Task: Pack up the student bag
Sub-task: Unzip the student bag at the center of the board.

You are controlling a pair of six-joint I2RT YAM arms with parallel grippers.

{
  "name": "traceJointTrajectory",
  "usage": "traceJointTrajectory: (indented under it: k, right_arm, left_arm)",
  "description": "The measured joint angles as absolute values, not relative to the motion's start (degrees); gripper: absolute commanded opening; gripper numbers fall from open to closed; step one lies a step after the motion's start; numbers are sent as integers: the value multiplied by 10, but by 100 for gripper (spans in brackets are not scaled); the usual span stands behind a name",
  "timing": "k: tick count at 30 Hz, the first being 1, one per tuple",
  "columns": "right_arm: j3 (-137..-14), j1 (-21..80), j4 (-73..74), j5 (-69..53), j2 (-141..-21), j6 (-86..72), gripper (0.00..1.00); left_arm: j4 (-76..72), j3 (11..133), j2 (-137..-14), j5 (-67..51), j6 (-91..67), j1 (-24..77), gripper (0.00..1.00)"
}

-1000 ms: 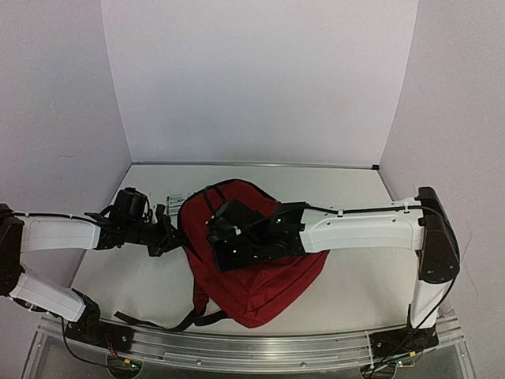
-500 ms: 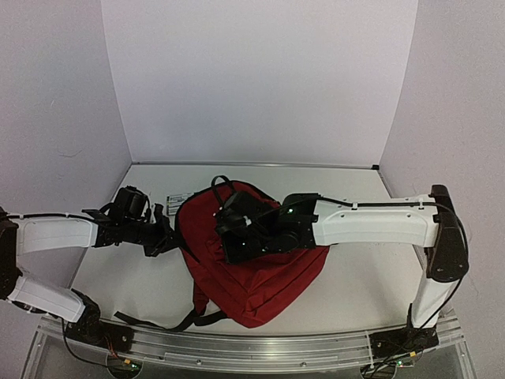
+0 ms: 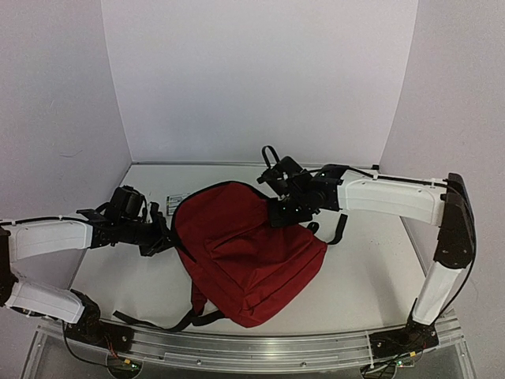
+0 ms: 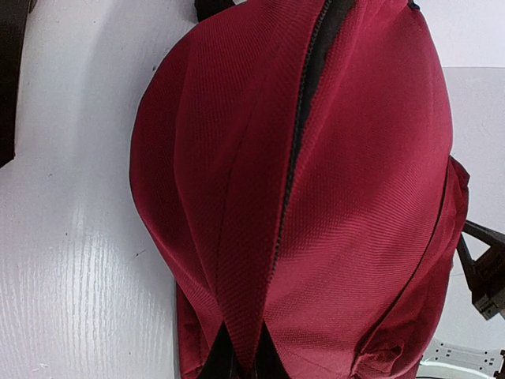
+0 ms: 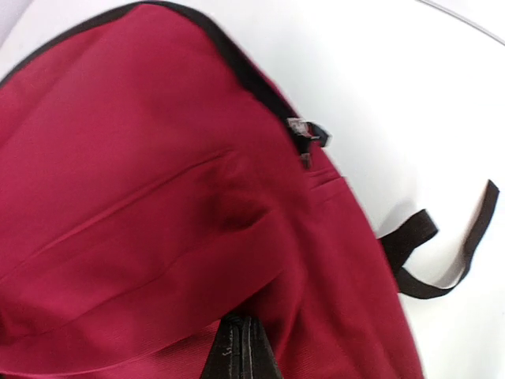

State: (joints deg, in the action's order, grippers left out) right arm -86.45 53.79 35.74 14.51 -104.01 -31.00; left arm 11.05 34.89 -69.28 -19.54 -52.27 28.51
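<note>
The red student bag lies in the middle of the table, its black zipper running along the top edge. My left gripper is at the bag's left edge. In the left wrist view it is shut on a fold of red fabric beside the zipper. My right gripper is at the bag's far right corner. In the right wrist view it is shut with red fabric drawn up to the fingertips. A metal zipper pull lies just beyond it.
A black strap loops out on the table right of the bag, and shows in the right wrist view. Another strap trails near the front edge. A flat white printed item lies behind the left gripper. White walls close in on three sides.
My right gripper has moved from over the bag's middle to its far right corner. The bag lies about as wide and creased as before. My left gripper has kept its hold.
</note>
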Motion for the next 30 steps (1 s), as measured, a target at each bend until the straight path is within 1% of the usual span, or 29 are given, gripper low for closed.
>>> traceJointTrajectory:
  k: [7, 16, 23, 30]
  right_arm:
    - [-858, 479, 347, 137, -1036, -273, 0]
    - [-863, 450, 337, 123, -1038, -237, 0]
    - [-952, 439, 341, 126, -1102, -208, 0]
    - [-1062, 434, 340, 120, -1201, -196, 0]
  left_arm:
    - [106, 349, -693, -198, -518, 285, 0]
    - [98, 367, -698, -237, -460, 285, 0]
    - [96, 368, -705, -280, -413, 316, 0]
    - [100, 382, -726, -316, -389, 407, 0]
